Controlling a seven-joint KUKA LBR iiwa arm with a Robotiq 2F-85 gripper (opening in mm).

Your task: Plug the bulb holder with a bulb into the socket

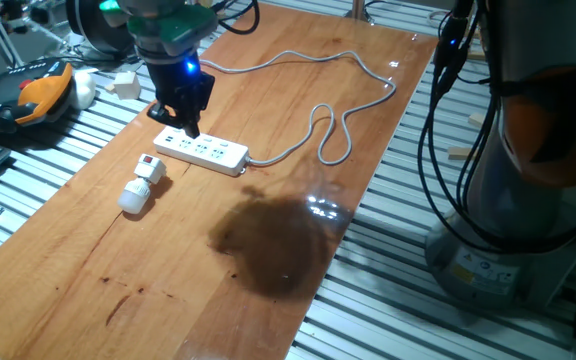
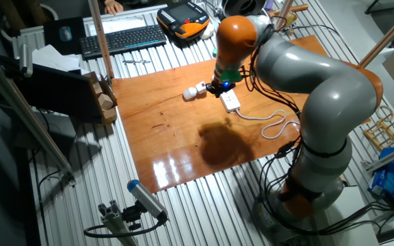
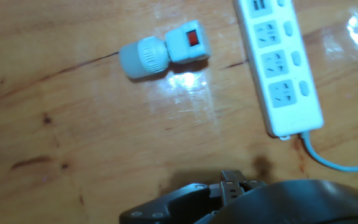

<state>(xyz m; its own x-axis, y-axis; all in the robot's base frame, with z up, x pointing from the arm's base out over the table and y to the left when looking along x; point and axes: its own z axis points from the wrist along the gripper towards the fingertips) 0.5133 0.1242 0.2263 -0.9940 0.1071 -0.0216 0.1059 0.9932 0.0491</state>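
Note:
The bulb holder with a bulb (image 1: 143,183) lies on its side on the wooden table, red switch up, bulb end toward the front. It also shows in the hand view (image 3: 163,51) and in the other fixed view (image 2: 195,91). The socket (image 1: 203,151) is a long white power strip lying just right of it, also seen in the hand view (image 3: 281,68) and in the other fixed view (image 2: 231,100); its outlets are empty. My gripper (image 1: 190,127) hangs high above the strip's far end. Its fingers look closed together and hold nothing.
The strip's grey cord (image 1: 333,135) loops over the table's back right. A dark patch (image 1: 273,245) marks the wood in front. A white cube block (image 1: 123,85), an orange pendant (image 1: 40,95) and a keyboard (image 2: 122,37) lie off the table's left side.

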